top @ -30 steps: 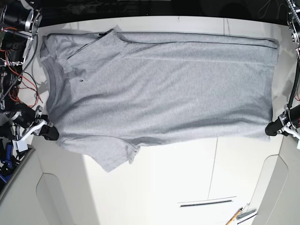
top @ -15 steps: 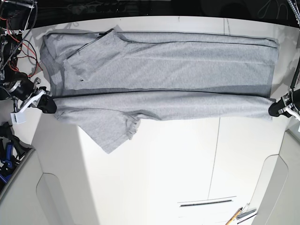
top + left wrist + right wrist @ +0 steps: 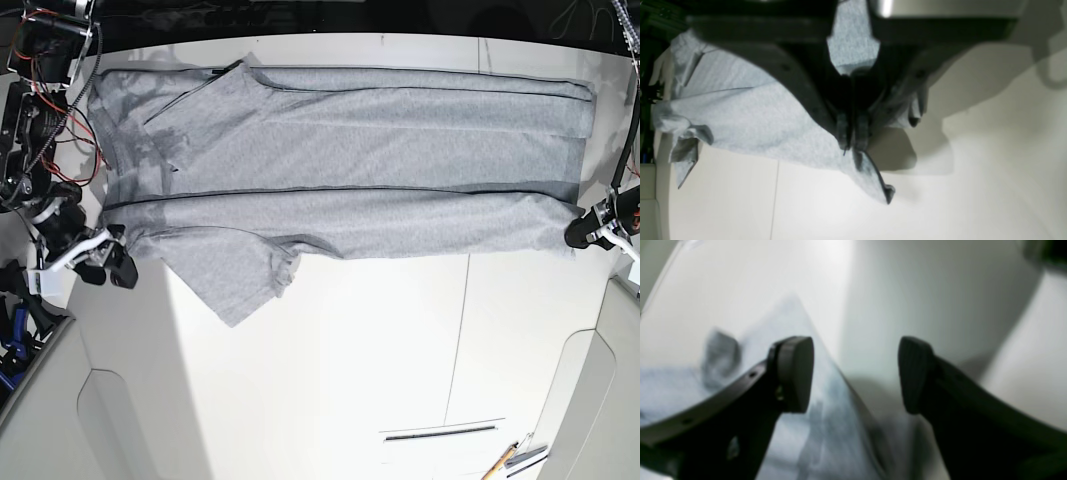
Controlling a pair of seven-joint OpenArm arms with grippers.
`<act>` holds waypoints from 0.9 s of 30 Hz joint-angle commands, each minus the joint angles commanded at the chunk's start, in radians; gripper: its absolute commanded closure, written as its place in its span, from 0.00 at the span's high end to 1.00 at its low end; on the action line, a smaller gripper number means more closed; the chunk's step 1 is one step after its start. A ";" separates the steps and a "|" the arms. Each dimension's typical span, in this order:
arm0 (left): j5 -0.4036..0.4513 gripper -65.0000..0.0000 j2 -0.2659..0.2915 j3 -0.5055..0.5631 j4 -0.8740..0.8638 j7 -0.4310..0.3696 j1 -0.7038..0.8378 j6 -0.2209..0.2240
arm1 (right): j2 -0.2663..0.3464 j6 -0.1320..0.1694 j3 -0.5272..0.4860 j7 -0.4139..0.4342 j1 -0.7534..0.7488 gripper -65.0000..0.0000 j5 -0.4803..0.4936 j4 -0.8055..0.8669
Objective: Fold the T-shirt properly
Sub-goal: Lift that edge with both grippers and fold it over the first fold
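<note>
The right gripper [image 3: 112,262] has let go since half a second ago: then its fingers were pinched on the shirt's near left corner, now they stand wide apart with nothing between them, drawn a little nearer and off the cloth's edge. In the right wrist view the two fingers [image 3: 795,373] are spread, with grey fabric lying blurred beneath them. The left gripper [image 3: 580,234] has hardly moved and keeps its fingers [image 3: 841,130] closed tight on the T-shirt [image 3: 340,150] at its near right corner; a flap of hem hangs loose below the pinch.

The T-shirt lies spread along the far half of the worktop [image 3: 380,350], folded lengthwise, its doubled layer showing as a dark seam line running left to right. That fold line now sits a touch farther back than before, and the near band of cloth lies flatter. The neck end is at the left, the hem at the right. One sleeve [image 3: 235,285] sticks out toward the near side at the left, past the folded edge.

The shirt's far edge runs close along the worktop's far rim, and its right end reaches nearly to the right rim. The near half of the worktop is bare apart from a few small tools [image 3: 515,458] at the near right.
</note>
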 joint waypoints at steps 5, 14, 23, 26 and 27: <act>0.001 0.00 0.000 0.000 0.000 0.001 0.000 0.000 | -0.023 -0.005 -0.106 0.084 0.123 0.60 -0.114 -0.183; 0.000 0.00 0.002 0.000 0.000 0.000 0.000 0.000 | -0.074 0.014 -0.270 0.138 0.210 0.60 -0.130 -0.420; 0.001 0.00 0.005 0.000 0.000 0.000 0.000 0.000 | -0.148 0.030 -0.279 0.135 0.209 0.19 -0.130 -0.419; 0.000 0.00 0.005 0.000 0.000 0.000 0.000 0.000 | -0.149 0.030 -0.278 0.135 0.209 0.00 -0.130 -0.419; 0.000 0.00 0.005 0.000 0.000 0.000 0.000 0.000 | -0.147 0.030 -0.278 0.132 0.209 0.00 -0.130 -0.417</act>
